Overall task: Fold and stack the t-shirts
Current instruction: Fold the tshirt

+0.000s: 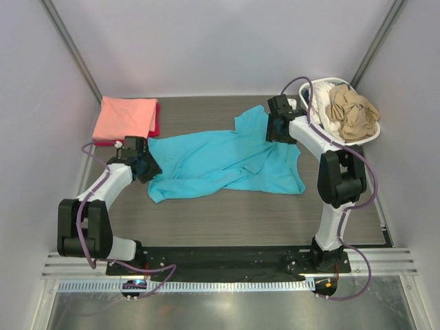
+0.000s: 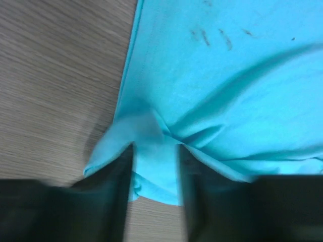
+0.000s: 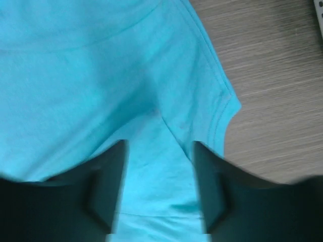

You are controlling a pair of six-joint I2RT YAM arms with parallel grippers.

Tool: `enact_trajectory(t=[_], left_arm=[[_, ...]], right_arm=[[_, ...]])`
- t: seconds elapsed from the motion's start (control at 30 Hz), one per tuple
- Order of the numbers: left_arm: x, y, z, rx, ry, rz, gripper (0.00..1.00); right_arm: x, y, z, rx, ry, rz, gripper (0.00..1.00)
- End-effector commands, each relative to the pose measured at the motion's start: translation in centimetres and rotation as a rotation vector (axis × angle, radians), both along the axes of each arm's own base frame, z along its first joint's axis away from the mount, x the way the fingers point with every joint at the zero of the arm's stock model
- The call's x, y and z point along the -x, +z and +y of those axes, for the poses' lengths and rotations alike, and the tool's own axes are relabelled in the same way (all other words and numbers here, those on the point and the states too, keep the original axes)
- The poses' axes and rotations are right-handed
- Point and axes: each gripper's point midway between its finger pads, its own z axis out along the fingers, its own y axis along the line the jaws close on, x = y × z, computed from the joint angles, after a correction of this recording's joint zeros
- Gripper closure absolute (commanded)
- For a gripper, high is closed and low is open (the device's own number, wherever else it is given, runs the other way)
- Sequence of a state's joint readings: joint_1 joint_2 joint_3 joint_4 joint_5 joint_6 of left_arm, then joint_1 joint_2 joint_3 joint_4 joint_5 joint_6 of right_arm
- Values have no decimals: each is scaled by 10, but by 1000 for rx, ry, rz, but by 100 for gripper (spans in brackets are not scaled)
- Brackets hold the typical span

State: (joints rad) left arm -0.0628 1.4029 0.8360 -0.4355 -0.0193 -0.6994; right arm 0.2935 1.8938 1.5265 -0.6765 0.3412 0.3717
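A bright turquoise t-shirt [image 1: 220,161] lies crumpled and partly spread across the middle of the table. My left gripper [image 1: 146,167] is at its left edge. In the left wrist view, the left gripper [image 2: 154,148] is opening over a bunched corner of the turquoise shirt [image 2: 227,75]. My right gripper [image 1: 278,127] is at the shirt's far right, near a sleeve. In the right wrist view, the right gripper [image 3: 160,143] is opening over the turquoise cloth [image 3: 101,65], with creases running towards the jaws. A folded salmon-pink shirt [image 1: 126,117] lies on a red shirt [image 1: 155,126] at the back left.
A white laundry basket [image 1: 371,134] stands at the back right, holding a tan shirt [image 1: 352,110] and a white shirt [image 1: 324,113]. Grey walls enclose the table on three sides. Wood-grain table top [image 1: 227,220] shows in front of the shirt.
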Motion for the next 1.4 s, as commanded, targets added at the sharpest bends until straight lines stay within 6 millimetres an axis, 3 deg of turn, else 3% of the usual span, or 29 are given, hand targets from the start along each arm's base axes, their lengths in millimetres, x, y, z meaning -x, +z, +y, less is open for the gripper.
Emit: enact_trajectory(t=[0.0,0.03,0.07,0.13,0.2,0.23,0.27,0.3,0.33,0.37,0.4,0.43,0.5,0.53,0.63,0.9,1.03,1.2,1.37], left_arm=[[-15,43,-3,22,-16,-131,49],[-12,49,-3,26,-11,-148,28],[-4,46,4,-1,16,-153,21],[7,61,10,-12,55,-214,12],[25,50,12,0,89,-199,11],[31,56,13,9,106,-231,11],[37,53,14,14,124,-229,11],[47,42,13,27,134,-211,11],[51,45,12,50,151,-233,12],[57,42,10,66,155,-227,12],[66,31,10,70,158,-207,13],[71,26,9,82,175,-200,14],[79,24,8,101,184,-220,16],[87,12,9,103,194,-199,18],[96,2,6,126,205,-193,20],[101,-23,0,146,207,-142,28],[96,-31,0,150,211,-157,42],[87,-33,2,145,218,-184,56],[74,-29,0,153,206,-222,82]], right_arm=[[-19,26,-4,40,20,-51,25],[-16,35,-8,44,3,-65,18],[-12,40,-13,60,-18,-79,11],[5,47,-20,40,-58,-99,6],[18,47,-27,14,-95,-108,5],[35,32,-32,6,-111,-77,4],[40,45,-35,-38,-142,-134,3],[49,44,-33,-95,-143,-136,3],[67,23,-46,-116,-177,-92,2],[71,36,-49,-177,-201,-151,2],[79,32,-52,-217,-214,-149,2],[95,14,-59,-272,-239,-104,2],[105,18,-60,-343,-252,-136,2],[117,9,-61,-354,-258,-114,2],[133,2,-59,-387,-267,-107,2],[149,-33,-43,-463,-249,-37,6],[151,-48,-41,-478,-252,-10,11],[152,-59,-40,-485,-257,3,27],[151,-66,-43,-477,-269,2,49]])
